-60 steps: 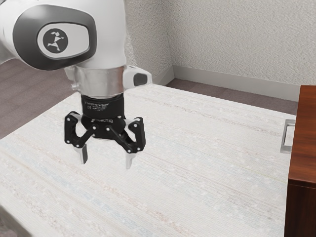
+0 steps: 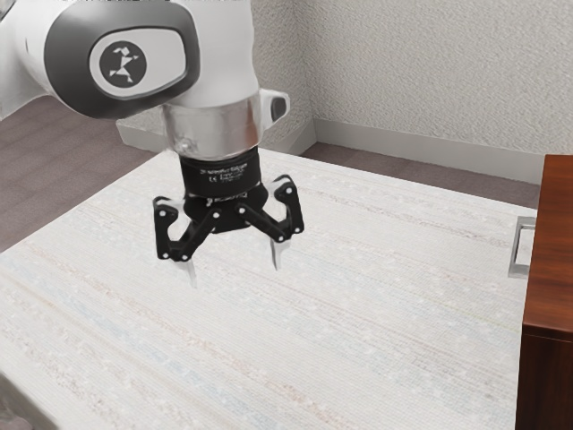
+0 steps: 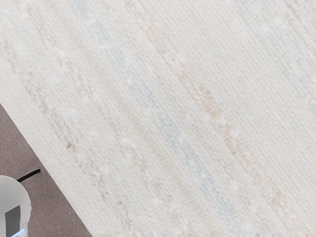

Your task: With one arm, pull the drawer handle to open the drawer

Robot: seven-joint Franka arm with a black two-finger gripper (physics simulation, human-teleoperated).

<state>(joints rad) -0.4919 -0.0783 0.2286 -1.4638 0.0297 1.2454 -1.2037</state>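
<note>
Gripper [image 2: 234, 270], exterior view: you see it above the table [image 2: 376, 340], fingers spread wide, nothing between them. Drawer handle [image 2: 521, 248]: at that view's right edge, on the wooden cabinet [image 2: 548, 296], well apart from your gripper. Wrist view: table beneath your hand, brown floor [image 3: 34, 207] beyond its edge.

Homelike room with textured wall [image 2: 430, 63] and skirting [image 2: 430, 148]
</note>
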